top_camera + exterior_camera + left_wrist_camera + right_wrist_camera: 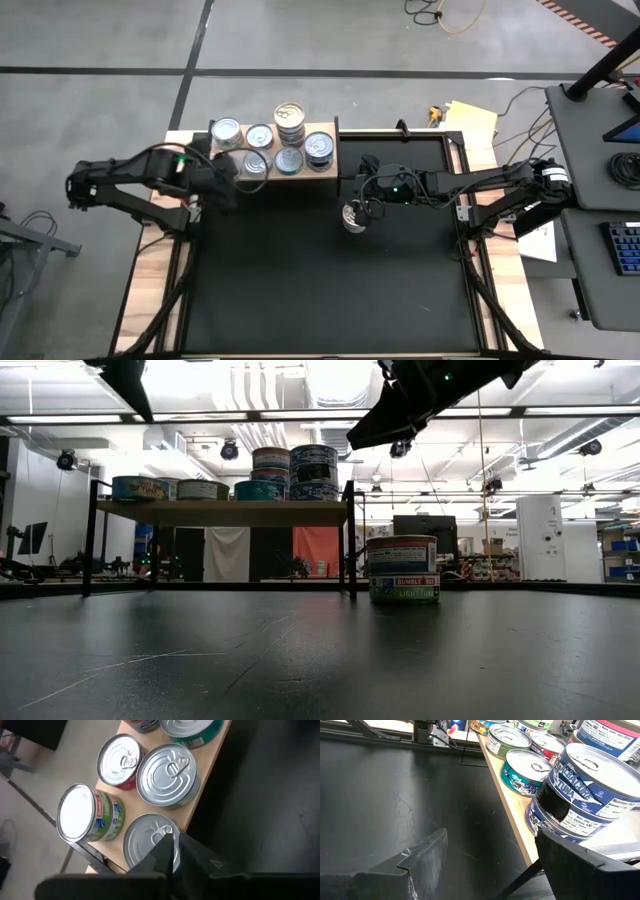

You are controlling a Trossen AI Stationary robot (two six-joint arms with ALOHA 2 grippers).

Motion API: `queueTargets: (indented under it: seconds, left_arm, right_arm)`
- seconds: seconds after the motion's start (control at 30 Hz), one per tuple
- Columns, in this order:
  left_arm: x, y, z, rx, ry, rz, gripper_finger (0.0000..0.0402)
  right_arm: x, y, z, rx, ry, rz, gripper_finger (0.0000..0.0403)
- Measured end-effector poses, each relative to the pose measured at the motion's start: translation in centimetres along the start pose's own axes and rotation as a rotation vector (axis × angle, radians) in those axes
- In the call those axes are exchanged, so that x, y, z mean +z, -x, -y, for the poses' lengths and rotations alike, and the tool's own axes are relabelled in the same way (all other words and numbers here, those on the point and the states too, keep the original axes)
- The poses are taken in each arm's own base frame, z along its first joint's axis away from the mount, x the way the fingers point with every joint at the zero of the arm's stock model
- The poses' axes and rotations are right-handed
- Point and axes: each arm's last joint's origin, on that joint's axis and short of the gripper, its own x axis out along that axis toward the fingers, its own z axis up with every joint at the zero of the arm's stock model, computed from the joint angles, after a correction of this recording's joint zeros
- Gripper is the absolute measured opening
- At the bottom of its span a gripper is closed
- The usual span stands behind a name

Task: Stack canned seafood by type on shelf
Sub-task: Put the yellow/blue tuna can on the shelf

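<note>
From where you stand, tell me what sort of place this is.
Probably a robotics lab or workshop in a large industrial hall: bare concrete floor with loose cables, a side desk with a keyboard, and exposed ceiling ducts.

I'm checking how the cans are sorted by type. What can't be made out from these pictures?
- High view: labels on the shelf cans, too small.
- High view: stack of two cans on the table, partly under the right gripper.
- Left wrist view: nearest can, partly behind the shut left gripper.
- Low view: rear shelf cans hidden by front ones.
</note>
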Motion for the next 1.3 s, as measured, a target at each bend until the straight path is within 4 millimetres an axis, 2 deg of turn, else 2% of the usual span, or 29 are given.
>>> queueTargets:
  seconds: [0.27, 0.6, 0.77, 1.0, 1.3]
  left_arm:
    - [-1.0, -1.0, -0.5, -0.048, 0.101, 0.035, 0.0]
    - [-0.8, -4.1, -2.6, 0.028, 0.224, -0.114, 0.0]
    - [-0.6, -5.5, -3.2, 0.02, 0.191, -0.187, 0.0]
    - [-0.8, -7.4, -2.4, -0.045, 0.111, -0.272, 0.0]
    - [-1.1, -8.0, -2.1, -0.046, 0.069, -0.293, 0.0]
  right_arm:
    - [0.0, 0.0, 0.0, 0.001, -0.002, 0.0, 0.028]
    - [0.0, 0.0, 0.0, 0.003, -0.017, 0.0, 0.0276]
    - [0.0, 0.0, 0.0, 0.003, -0.017, 0.0, 0.0284]
    - [0.0, 0.0, 0.0, 0.003, -0.017, 0.0, 0.029]
    - [0.0, 0.0, 0.0, 0.003, -0.017, 0.0, 0.0276]
